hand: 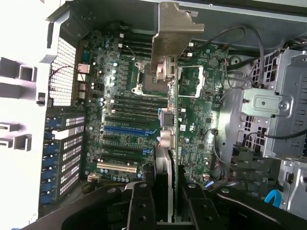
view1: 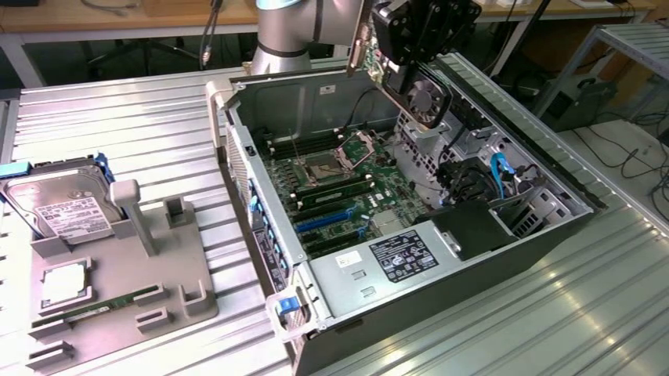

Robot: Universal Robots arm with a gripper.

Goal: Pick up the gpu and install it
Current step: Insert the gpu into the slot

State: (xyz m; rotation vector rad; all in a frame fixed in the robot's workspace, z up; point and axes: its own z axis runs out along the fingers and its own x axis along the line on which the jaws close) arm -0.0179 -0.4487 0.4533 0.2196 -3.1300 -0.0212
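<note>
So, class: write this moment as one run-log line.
claw: shut on graphics card | position: above open computer case | installed: not yet

Gpu [hand: 175,38]: board was dark green, bracket silvery, fan black; gripper [hand: 165,191] was black. Computer case [view1: 313,94] was grey, its motherboard [view1: 350,184] dark green with blue slots [view1: 326,221] and a blue cable [view1: 500,168]. At the exterior view's left, the hard drive [view1: 63,205] was silver with a white label, the memory stick [view1: 99,307] green, the holder [view1: 125,274] grey, the table [view1: 125,117] ribbed silver.
</note>
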